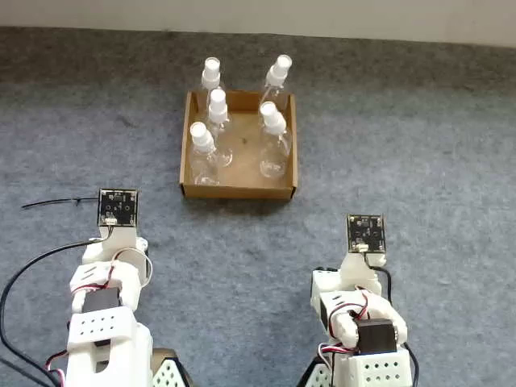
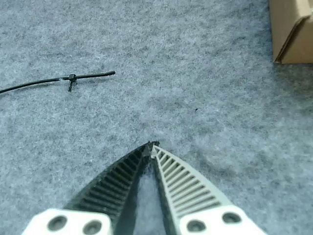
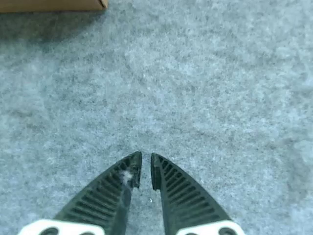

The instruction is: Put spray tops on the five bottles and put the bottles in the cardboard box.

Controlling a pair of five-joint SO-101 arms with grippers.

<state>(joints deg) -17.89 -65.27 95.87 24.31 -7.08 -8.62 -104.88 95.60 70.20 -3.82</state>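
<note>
Holding the left gripper point(image 2: 150, 145) over a grey felt mat point(image 2: 195, 58), pressing the two ribbed fingers together so that the tips are touching. Pairing a black finger point(image 2: 117, 181) with a pale grey finger point(image 2: 188, 186), both tapering to one shared point. Lying flat on the mat, well ahead of the tips and off to the black finger's side: a thin black cable tie point(image 2: 71, 77), running out past the picture's edge. Resting on the mat farther ahead, towards the pale finger's side: one corner of the cardboard box point(image 2: 291, 34), sitting well apart from tie and gripper alike.
</note>
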